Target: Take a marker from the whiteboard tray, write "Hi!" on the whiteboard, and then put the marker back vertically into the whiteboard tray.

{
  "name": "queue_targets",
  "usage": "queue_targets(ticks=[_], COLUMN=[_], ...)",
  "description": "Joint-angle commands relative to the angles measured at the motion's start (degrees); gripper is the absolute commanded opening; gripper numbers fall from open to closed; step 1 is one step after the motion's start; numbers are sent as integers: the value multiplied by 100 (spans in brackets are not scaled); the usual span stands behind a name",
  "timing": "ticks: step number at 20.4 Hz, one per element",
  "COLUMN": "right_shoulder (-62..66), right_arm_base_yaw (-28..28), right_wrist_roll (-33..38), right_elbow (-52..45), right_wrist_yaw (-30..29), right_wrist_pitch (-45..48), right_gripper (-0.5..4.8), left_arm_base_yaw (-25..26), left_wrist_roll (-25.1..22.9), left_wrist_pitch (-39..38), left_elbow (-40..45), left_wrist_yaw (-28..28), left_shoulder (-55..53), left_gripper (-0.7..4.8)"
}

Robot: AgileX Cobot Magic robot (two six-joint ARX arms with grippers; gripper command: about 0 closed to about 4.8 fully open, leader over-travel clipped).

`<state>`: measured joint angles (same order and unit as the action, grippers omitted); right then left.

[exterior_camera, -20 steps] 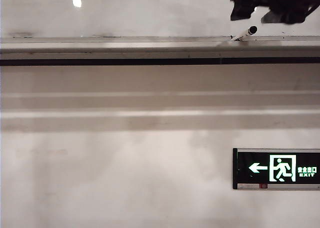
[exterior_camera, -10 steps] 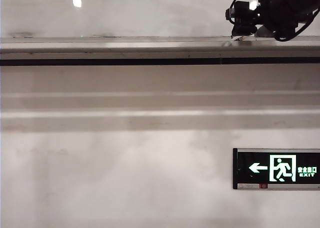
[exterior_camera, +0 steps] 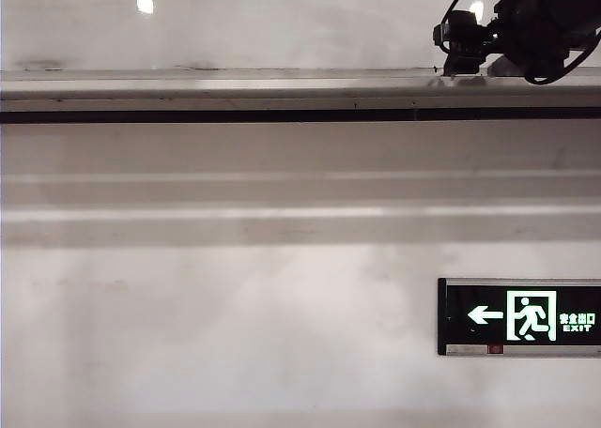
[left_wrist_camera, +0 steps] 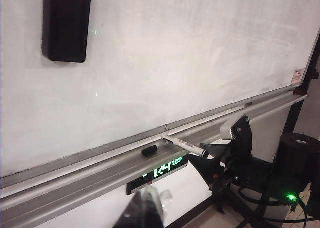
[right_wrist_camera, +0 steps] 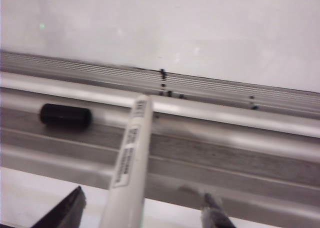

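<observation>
Your right tool is straddling the marker unclenched, barrel lying lengthwise between its jaws across the whiteboard tray, while the farther left tool's grip is shut.

Black two-finger right pincer sits at 1 o'clock in exterior view, jaws parted, on black cabled right arm. Left pincer is just a close blur, jaws shut.
</observation>
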<state>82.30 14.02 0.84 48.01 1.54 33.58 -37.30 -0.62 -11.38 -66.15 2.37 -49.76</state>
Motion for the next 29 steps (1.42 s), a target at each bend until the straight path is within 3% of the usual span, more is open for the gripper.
queue_targets(ticks=[1,14,16,18,19,24,29], right_shoulder=[83,413,413,413,413,282,-466], right_arm_base_yaw=[4,4,4,7,7,7,7], right_wrist_roll=[68,68,66,66,63,61,61], right_elbow=[31,457,457,457,457,457,457], right_wrist_yaw=[-22,0,0,0,0,-2,-22], right_wrist_pitch=[249,-63,-144,-232,-254,-365,-1453], right_gripper=[264,251,195,67,27,-1,-1], left_arm_base_yaw=[-4,-4,-4,-4,-4,-4,-4], left_wrist_roll=[-44,-44,-44,-46,-44,-44,-44], left_wrist_pitch=[81,79,79,79,79,79,83], left_elbow=[-22,-22,-22,-22,-22,-22,-22], left_wrist_yaw=[22,20,20,20,20,15,17], left_shoulder=[4,4,4,4,4,4,4], left_gripper=[-5,-5,-5,-5,-5,-5,-5])
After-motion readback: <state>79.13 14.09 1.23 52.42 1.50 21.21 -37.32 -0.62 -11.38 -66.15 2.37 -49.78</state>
